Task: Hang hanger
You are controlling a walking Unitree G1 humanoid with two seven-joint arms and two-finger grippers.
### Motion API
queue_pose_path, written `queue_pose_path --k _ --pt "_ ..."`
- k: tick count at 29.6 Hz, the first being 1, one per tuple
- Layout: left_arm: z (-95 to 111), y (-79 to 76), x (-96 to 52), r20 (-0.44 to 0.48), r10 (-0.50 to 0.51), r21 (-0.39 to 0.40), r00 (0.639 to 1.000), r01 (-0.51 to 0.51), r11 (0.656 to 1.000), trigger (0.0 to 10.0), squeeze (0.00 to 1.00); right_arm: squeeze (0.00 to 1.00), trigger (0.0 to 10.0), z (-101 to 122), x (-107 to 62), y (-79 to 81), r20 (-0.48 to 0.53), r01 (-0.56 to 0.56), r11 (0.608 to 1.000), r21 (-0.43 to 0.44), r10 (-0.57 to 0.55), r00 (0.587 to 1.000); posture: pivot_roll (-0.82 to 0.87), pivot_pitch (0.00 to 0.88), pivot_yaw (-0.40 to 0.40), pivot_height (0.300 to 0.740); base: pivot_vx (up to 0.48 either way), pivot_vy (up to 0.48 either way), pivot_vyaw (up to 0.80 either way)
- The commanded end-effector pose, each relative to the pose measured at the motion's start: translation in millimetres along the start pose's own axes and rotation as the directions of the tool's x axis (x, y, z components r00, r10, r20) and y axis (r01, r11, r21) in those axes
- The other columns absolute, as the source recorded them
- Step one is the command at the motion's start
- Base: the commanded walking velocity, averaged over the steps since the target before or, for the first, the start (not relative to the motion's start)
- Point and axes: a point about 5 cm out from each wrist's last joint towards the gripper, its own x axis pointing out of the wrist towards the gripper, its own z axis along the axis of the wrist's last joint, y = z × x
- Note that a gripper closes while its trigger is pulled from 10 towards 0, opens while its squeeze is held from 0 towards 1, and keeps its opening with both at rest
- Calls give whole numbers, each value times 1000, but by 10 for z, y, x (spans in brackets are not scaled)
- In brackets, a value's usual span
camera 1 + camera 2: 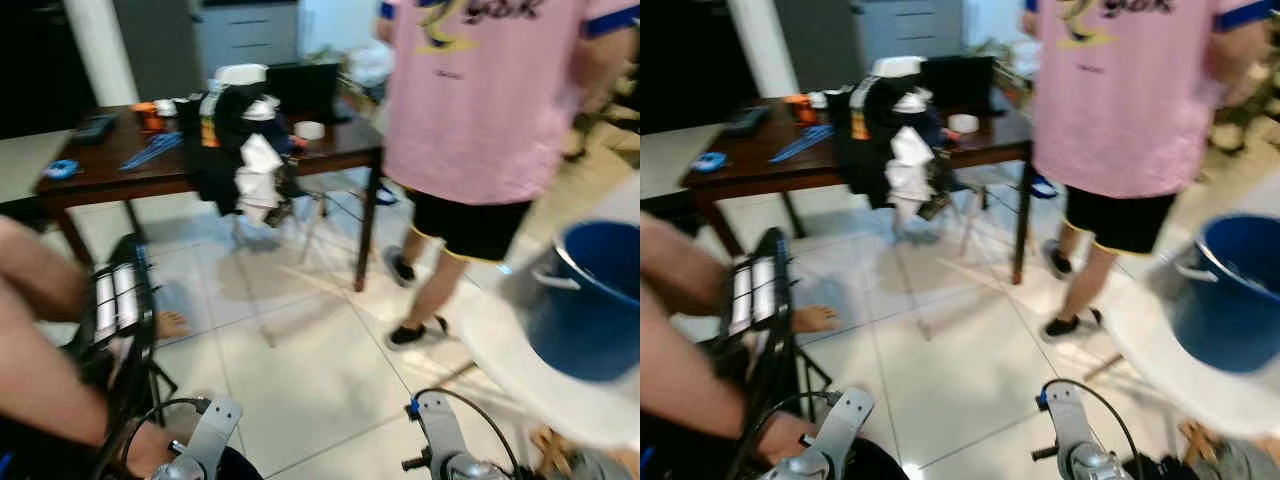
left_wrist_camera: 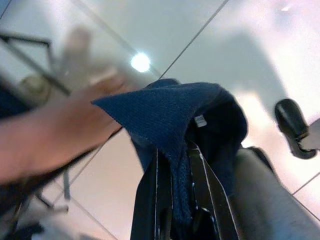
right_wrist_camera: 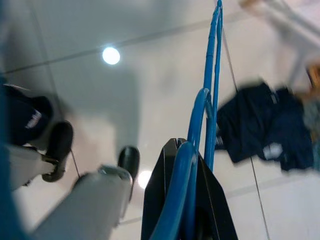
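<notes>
In the right wrist view my right gripper (image 3: 186, 152) is shut on a blue plastic hanger (image 3: 212, 75), which sticks out past the black fingers over the tiled floor. In the left wrist view my left gripper (image 2: 175, 167) is shut on a dark blue garment (image 2: 175, 112), bunched between and above its fingers (image 2: 152, 200). A person's hand (image 2: 55, 135), blurred, reaches toward that garment. Both silver forearms (image 1: 205, 440) (image 1: 440, 435) show at the bottom of the eye views, held low.
A person in a pink shirt (image 1: 480, 90) stands ahead on the right beside a dark wooden table (image 1: 110, 170) piled with clothes. A blue bucket (image 1: 590, 300) sits on a white chair at right. A seated person's arm (image 1: 30, 350) and a black rack (image 1: 125, 300) are at left. Another dark garment (image 3: 265, 130) lies on the floor.
</notes>
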Motion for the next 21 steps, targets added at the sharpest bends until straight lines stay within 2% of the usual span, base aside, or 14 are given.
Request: queue_pose_path --k 1,21 --pt "-6 5 -2 6 -4 7 1000 4 1000 10000 0 0 10000 24 1 -3 13 6 1000 9 -6 1000 9 0 9 740 240 0 0" --pt "5 4 -1 11 -8 13 1000 8 1000 10000 0 0 10000 38 3 19 32 -11 1000 -6 11 999 9 0 9 740 245 0 0"
